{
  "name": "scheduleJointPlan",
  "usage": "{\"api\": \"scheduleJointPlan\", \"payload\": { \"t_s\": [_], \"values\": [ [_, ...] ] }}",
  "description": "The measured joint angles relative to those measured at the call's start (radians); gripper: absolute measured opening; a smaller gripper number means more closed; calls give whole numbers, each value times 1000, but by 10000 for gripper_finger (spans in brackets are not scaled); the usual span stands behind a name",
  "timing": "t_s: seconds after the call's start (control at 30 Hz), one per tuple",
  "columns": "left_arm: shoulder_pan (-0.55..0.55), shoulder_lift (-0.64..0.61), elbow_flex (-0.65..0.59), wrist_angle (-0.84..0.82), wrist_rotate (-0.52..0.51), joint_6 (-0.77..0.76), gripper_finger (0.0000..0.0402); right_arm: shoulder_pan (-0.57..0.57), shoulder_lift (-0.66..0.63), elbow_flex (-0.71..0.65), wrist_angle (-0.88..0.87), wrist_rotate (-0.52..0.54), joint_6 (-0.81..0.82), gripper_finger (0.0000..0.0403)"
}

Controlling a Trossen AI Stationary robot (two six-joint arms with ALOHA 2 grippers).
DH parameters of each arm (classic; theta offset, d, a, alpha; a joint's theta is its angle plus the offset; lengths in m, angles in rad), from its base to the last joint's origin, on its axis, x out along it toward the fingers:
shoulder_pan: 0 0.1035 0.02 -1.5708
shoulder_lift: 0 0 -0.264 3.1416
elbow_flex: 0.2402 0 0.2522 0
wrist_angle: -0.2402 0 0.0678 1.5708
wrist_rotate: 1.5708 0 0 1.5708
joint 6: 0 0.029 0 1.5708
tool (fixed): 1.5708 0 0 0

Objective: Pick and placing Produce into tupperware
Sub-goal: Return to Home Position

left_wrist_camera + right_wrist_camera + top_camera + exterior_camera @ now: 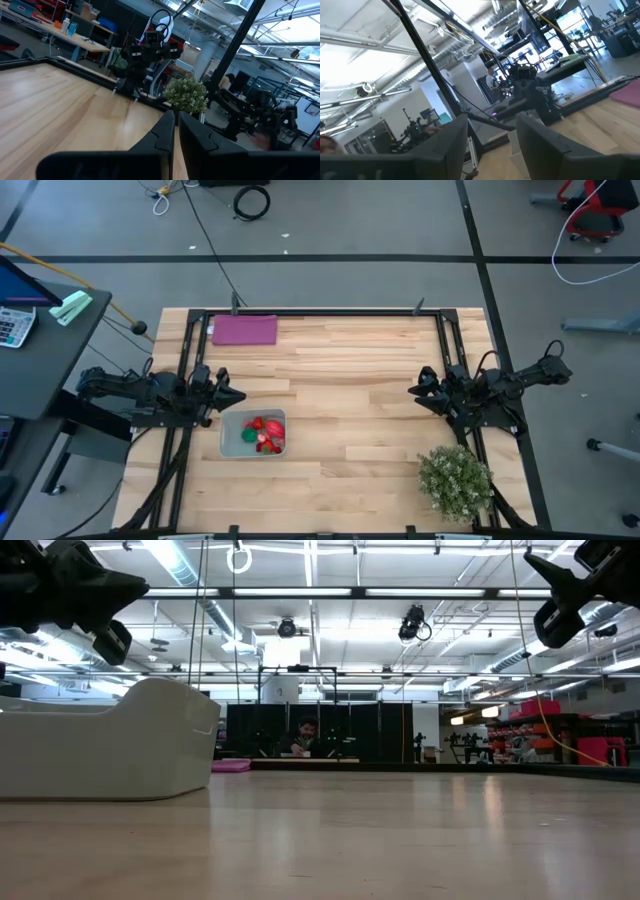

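Note:
The tupperware is a shallow translucent grey-white container resting flat on the wooden table near its left side; in the low view the tupperware stands at the left. Several small red produce pieces and one green piece lie inside it. My left gripper hangs just beyond the container's far edge, raised off the table, its fingers shut and empty. My right gripper waits at the table's right side, raised, open and empty.
A flat purple mat lies at the far edge toward the left. A bushy pale-green plant stands at the near right corner. Dark frame rails run along the table's sides. Bare wood lies between the arms.

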Motion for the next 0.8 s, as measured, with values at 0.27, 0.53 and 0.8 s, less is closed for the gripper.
{"api": "scheduleJointPlan", "payload": {
  "t_s": [0.27, 0.53, 0.8],
  "values": [
    [0, 0, 0, 0, 0, 0, 21, 0, 0, 0, -1, 0, 0, 178],
    [0, 0, 0, 0, 0, 0, 32, 0, 0, 2, -1, 0, 0, 178],
    [0, 0, 0, 1, 0, 0, 31, 0, 0, 2, -1, 0, 0, 178]
  ]
}}
